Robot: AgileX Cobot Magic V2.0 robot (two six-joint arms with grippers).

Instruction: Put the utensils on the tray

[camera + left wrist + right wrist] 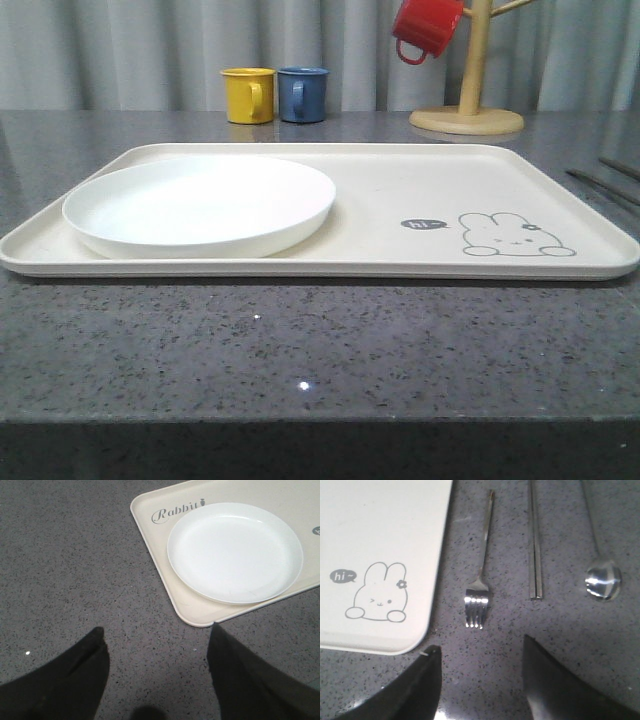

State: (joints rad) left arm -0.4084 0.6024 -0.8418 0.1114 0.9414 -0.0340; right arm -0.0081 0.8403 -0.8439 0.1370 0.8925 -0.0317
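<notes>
The cream tray lies across the dark speckled table, its rabbit drawing near its right front corner. In the right wrist view three silver utensils lie on the table beside the tray: a fork closest to its edge, then a pair of chopsticks, then a spoon. My right gripper is open above the table, just short of the fork's tines. My left gripper is open over bare table near the tray's corner. Thin utensil handles show at the right edge in the front view.
A round white plate sits on the tray's left half. Behind the tray stand a yellow mug and a blue mug. A wooden mug tree with a red mug stands back right.
</notes>
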